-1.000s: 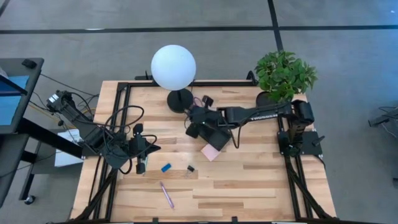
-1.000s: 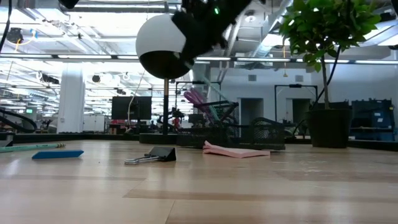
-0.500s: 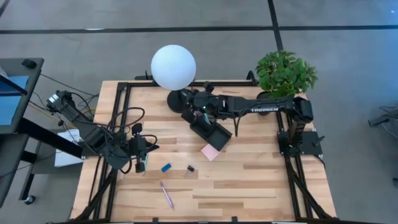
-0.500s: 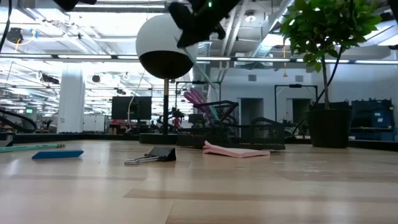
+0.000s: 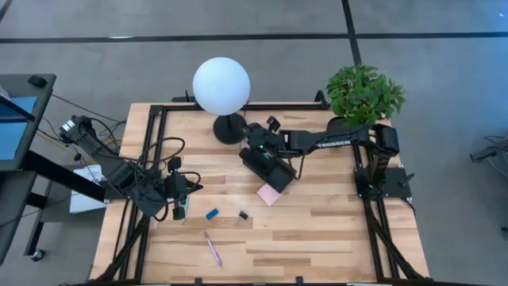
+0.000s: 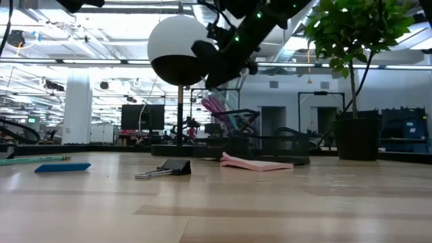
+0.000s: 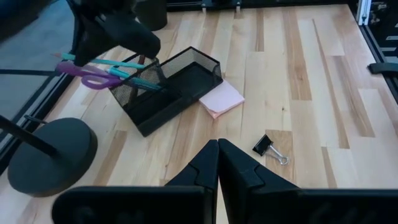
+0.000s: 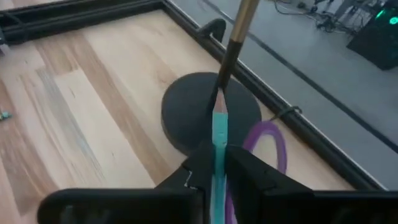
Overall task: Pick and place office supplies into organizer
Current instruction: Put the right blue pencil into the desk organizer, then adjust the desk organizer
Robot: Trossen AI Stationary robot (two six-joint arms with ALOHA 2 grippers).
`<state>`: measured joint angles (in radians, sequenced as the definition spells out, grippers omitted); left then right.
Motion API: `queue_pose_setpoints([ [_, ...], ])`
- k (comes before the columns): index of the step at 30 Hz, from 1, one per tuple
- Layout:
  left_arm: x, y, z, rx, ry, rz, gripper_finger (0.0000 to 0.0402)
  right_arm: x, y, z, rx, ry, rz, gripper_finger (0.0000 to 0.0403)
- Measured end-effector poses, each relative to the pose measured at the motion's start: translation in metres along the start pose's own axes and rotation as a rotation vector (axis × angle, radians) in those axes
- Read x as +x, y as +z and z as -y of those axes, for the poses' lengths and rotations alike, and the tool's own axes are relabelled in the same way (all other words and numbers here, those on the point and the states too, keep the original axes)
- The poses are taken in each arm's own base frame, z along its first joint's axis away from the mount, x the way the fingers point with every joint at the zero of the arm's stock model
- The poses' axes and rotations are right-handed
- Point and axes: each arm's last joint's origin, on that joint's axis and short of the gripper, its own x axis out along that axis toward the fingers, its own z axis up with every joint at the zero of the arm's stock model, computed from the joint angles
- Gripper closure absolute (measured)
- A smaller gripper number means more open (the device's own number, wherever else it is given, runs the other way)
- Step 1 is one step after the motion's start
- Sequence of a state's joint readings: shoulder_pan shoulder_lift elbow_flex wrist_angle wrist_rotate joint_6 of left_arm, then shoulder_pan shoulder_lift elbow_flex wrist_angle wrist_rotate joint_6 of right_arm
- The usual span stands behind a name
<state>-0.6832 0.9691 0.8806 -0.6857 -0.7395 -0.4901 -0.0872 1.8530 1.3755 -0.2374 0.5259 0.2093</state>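
Observation:
The black mesh organizer [image 5: 271,168] stands mid-table, with purple-handled scissors [image 7: 93,78] and teal pens in its taller cup section. My right gripper [image 8: 216,169] hangs over that cup [image 5: 255,144], shut on a teal pencil [image 8: 219,134]. A pink sticky-note pad [image 5: 268,194] lies against the organizer's near side. The blue block [image 5: 212,214], black clip [image 5: 243,215] and purple pen [image 5: 213,248] lie nearer the front edge. My left gripper [image 7: 217,158] is shut with nothing in it at the table's left [image 5: 181,202]. My right gripper pinches the teal pencil's shaft [image 8: 219,149] between its two fingers, a little behind the sharpened tip. The pencil lies along the fingers, and its tip sticks out ahead toward the lamp base. The fingers slant down from the table's right. The gripper hides the pencil's rear end.
The lamp's round black base [image 5: 228,127] and white globe [image 5: 221,85] stand just beyond the organizer. A potted plant [image 5: 363,95] fills the far right corner. Another teal pencil [image 6: 34,160] lies on the table by my left gripper. Bare wood lies right of the pad.
My right gripper has swung from above the organizer's tray toward the far edge and the lamp. It has then sunk over the cup section, rolling as it went. The things on the table have stayed where they were.

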Motion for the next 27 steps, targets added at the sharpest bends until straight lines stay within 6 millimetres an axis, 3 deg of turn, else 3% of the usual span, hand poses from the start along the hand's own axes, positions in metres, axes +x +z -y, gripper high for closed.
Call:
queue_pose_setpoints([
  [4, 0.000, 0.000, 0.000, -0.002, 0.000, 0.000, 0.0398, 0.003, -0.009, 0.002, -0.019, -0.007, -0.041, 0.0338],
  [15, 0.000, 0.000, 0.000, -0.054, -0.001, 0.002, 0.0398, -0.001, -0.007, -0.002, -0.031, 0.007, -0.047, 0.0283],
  [21, 0.000, 0.000, 0.000, -0.054, -0.001, 0.002, 0.0398, -0.048, -0.003, -0.029, -0.030, 0.169, -0.133, 0.0332],
  [27, 0.000, 0.000, 0.000, -0.054, -0.001, 0.002, 0.0398, -0.090, -0.047, -0.075, -0.008, 0.220, -0.291, 0.0388],
])
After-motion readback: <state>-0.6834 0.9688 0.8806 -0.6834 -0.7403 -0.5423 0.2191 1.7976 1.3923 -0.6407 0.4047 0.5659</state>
